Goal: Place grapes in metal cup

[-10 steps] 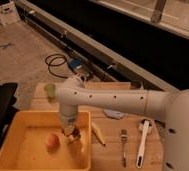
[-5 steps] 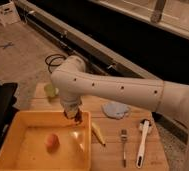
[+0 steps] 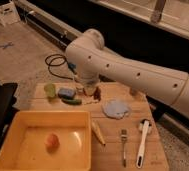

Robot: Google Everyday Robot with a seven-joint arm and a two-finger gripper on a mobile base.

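the gripper (image 3: pixel 90 90) hangs mid-frame over the back edge of the wooden table (image 3: pixel 110 150), fingers pinched together on the grapes (image 3: pixel 97 94), a dark lump at its tip. an orange fruit (image 3: pixel 51 141) lies in the yellow bin (image 3: pixel 43 114), lower left.

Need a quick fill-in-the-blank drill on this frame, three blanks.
1. The round orange fruit lies inside the ___ bin.
2. The brush beside the fork is ___.
3. The claw, over the table holding the grapes, is ___.
Missing words: yellow; white; shut.
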